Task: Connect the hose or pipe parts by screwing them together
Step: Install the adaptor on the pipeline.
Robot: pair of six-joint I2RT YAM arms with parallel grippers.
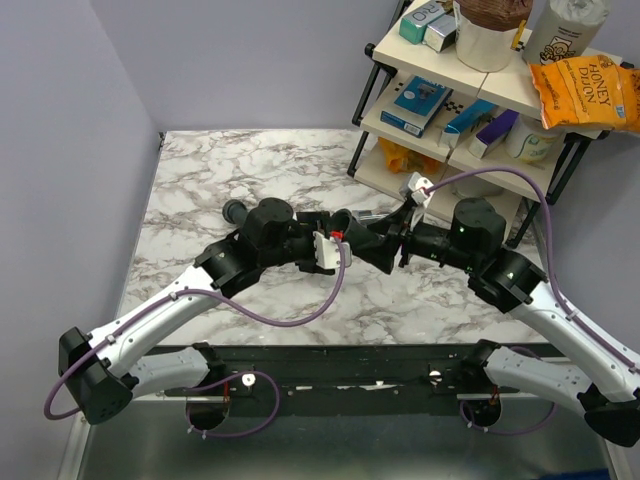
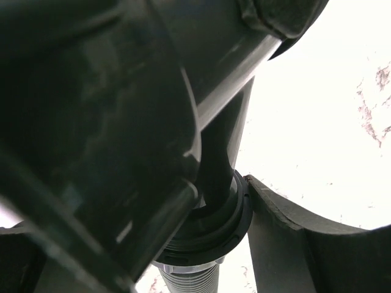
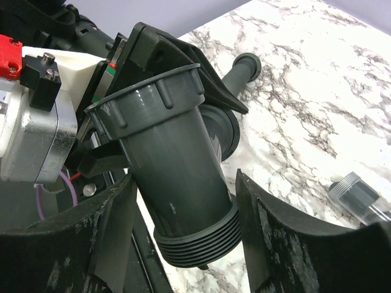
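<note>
Top camera: marble table (image 1: 230,170), lilac walls (image 1: 250,60), shelf (image 1: 400,60), bag (image 1: 585,90) reads HONEY DIJON; my left hand (image 1: 345,238) pinches fitting (image 1: 365,235) above mid-table | left wrist: hose (image 2: 189,282) joins fitting below | right wrist: my right hand (image 3: 183,201) spread around fitting's threaded end

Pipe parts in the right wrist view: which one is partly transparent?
The small end piece lying on the marble at far right: grey thread, clear body. The fitting and hose are opaque black.
</note>
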